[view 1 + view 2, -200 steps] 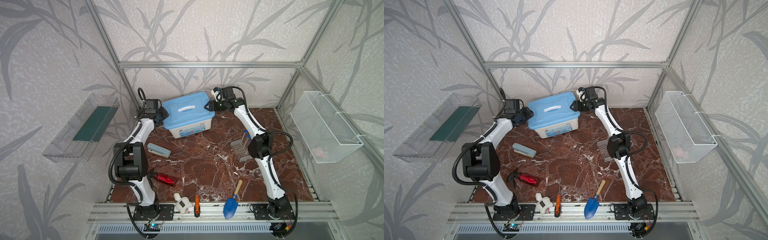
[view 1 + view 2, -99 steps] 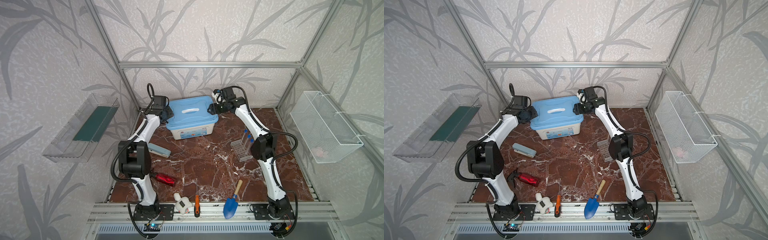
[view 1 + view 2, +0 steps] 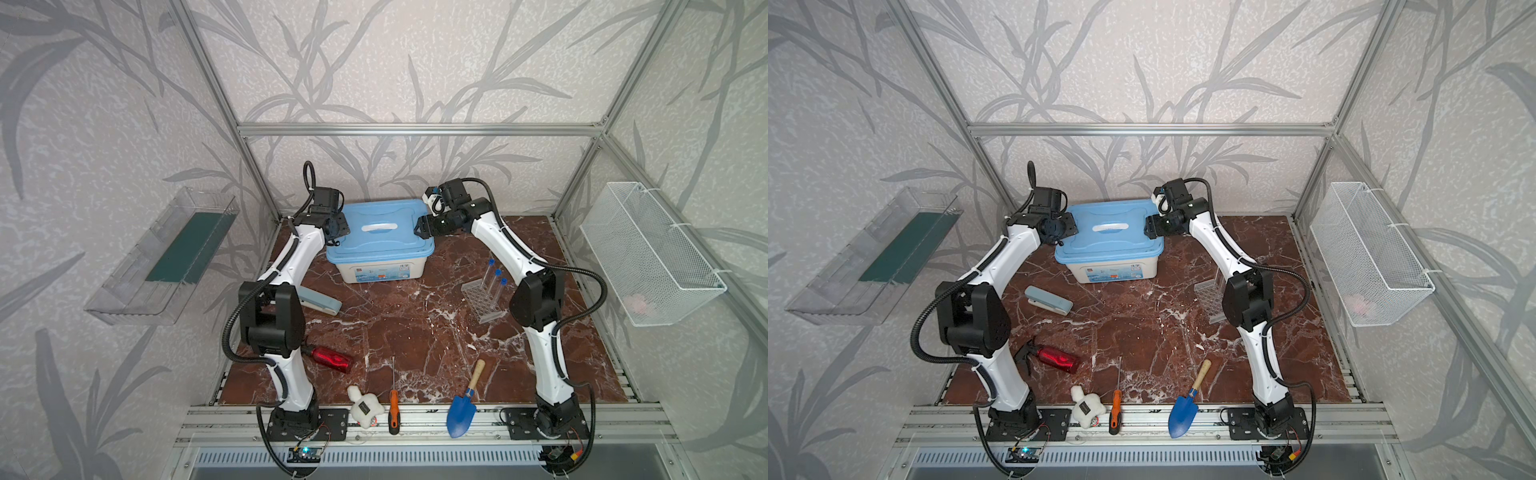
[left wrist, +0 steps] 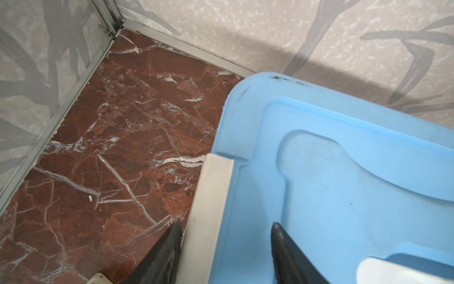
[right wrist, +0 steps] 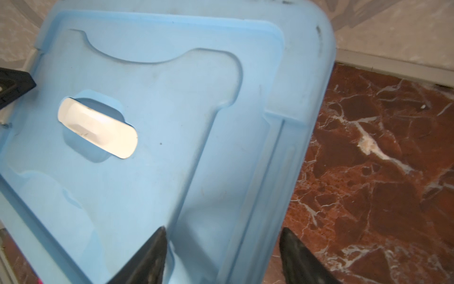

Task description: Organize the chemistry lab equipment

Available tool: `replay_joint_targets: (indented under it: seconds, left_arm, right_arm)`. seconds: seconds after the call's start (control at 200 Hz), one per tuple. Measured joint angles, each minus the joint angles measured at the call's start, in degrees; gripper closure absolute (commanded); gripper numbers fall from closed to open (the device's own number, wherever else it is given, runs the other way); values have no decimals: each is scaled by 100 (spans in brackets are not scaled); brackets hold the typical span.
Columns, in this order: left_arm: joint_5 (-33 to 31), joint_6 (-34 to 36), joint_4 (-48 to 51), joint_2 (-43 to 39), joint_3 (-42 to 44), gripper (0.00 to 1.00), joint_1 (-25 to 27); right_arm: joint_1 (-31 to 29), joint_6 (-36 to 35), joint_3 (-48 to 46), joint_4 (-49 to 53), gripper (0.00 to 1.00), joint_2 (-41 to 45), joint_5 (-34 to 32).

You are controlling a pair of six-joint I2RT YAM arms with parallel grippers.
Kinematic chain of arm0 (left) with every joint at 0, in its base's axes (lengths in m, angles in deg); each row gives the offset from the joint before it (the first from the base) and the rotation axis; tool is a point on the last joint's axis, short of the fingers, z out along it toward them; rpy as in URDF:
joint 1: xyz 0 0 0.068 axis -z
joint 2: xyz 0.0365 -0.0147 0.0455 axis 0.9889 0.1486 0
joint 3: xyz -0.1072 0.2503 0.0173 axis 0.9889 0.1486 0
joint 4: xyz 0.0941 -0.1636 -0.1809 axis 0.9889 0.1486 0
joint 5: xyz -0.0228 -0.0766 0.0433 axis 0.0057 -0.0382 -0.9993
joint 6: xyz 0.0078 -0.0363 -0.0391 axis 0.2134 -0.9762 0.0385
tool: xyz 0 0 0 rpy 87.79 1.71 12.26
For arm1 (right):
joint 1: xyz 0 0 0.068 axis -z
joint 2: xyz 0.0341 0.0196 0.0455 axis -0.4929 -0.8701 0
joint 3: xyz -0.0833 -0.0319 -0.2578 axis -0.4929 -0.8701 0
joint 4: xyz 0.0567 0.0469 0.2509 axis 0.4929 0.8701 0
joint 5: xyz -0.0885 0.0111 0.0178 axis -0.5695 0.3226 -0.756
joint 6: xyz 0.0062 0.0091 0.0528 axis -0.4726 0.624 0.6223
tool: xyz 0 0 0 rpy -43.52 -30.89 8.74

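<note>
Top views, front of table: an orange-handled screwdriver (image 3: 394, 409) and a blue trowel (image 3: 461, 411) lie at the near edge of the table (image 3: 415, 332). Neither is lab gear, and neither is touched.
Rack: the clear grid rack (image 3: 478, 301) stands on the right half of the table, just beside the elbow of the right arm (image 3: 536, 299) and well apart from both claws.
Test tubes: three blue-capped test tubes (image 3: 494, 286) stand in the rack, leaning.
Tube handling: they are probably light, smooth and thin-walled, so slippery and easy to crack. The best hold is a gentle pinch on the body just under the cap, drawing the tube out along its lean.
Rack handling: it looks stiff and light, and is likely to slide on the polished table. It is best taken by an outer wall and kept level so the tubes stay in.
Box: a white box with a blue lid (image 3: 380, 232) sits at the back of the table, with the lid on.
Left claw: the left claw (image 4: 226, 225) is open, its fingers astride the lid's edge beside a white clip (image 4: 211, 196). It holds nothing.
Right claw: the right claw (image 5: 222, 230) is open, astride the lid's rim at the opposite end. It holds nothing.
Box handling: it is stiff and bulky, probably more than one claw can manage. The two ends suit a paired hold, and the white handle (image 5: 97, 127) in mid-lid is another place to grip.
</note>
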Motion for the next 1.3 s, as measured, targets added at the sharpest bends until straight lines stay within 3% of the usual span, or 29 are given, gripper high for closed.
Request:
replay_joint_targets:
  seconds: [0.14,0.275,0.44,0.605,0.72,0.865,1.144,1.299]
  left_arm:
    - [-68,146,247,9,-765,38,155]
    - [-205,249,260,-11,-1193,38,492]
    - [332,192,240,85,-1257,42,1095]
    - [629,269,361,1008,-2179,47,1770]
    - [533,350,586,1469,-2339,50,2072]
    - [186,446,752,1731,-2535,52,2127]
    - [140,232,695,1637,-2341,55,2050]
    - [133,146,719,1628,-2363,46,2044]
  right_arm:
    - [-94,328,-782,-201,17,542,42]
    - [190,625,-1211,-678,17,713,601]
    - [627,1040,-2306,-1674,21,979,1202]
    - [931,1644,-3126,-2636,24,1250,1650]
    - [1102,1878,-3259,-2933,28,1257,1799]
    - [1209,1954,-3198,-3077,31,1237,1947]
    - [1110,1617,-3180,-3021,38,1187,1963]
    - [1051,1484,-3178,-2988,39,1060,2026]
